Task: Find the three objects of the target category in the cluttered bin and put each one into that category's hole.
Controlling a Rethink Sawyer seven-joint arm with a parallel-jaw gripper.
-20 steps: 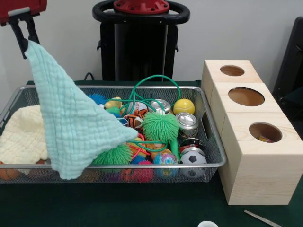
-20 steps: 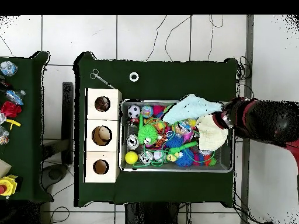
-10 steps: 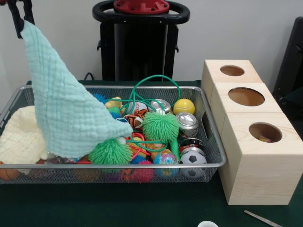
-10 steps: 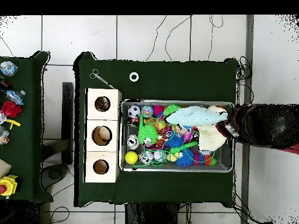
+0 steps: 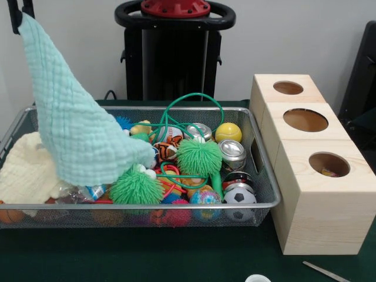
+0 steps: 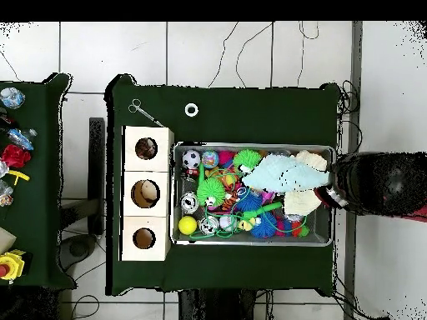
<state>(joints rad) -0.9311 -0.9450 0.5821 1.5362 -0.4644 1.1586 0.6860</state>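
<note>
My gripper [image 5: 19, 12] is at the top left corner of the front view, only its black finger ends showing. It is clenched on one corner of the mint cloth [image 5: 76, 123], which hangs from it in a long taper. The cloth's lower edge rests on the toys at the bin's left centre, touching a green fuzzy ball [image 5: 136, 187].

The wire bin [image 5: 265, 176] sits on the green table [image 5: 176, 258]. Contents noted:
- a cream cloth [image 5: 23, 170] bunched at the left end, partly behind the mint cloth;
- a second green fuzzy ball [image 5: 199, 156] near the middle;
- a yellow ball [image 5: 228, 132] against the far right wall;
- a soccer ball [image 5: 239, 194] at the near right corner;
- two metal tins [image 5: 233, 151], one behind the other, between the yellow ball and the soccer ball;
- a green cord [image 5: 191, 108] looping up above the rim;
- smaller bright toys underneath, too jumbled to tell apart.

The wooden box [image 5: 317, 205] stands just beside the bin's right end. It has three round holes in its top: a small one at the far end, a large one [image 5: 305, 120] in the middle, and a small one nearest the camera with something small inside.

In the overhead view my arm [image 6: 384, 183] reaches in from the right, beyond the bin's end. The mint cloth spreads from there across the cream cloth toward the bin's middle. A white ring [image 6: 191, 109] and a metal tool [image 6: 143, 111] lie on the table, apart from the bin.
</note>
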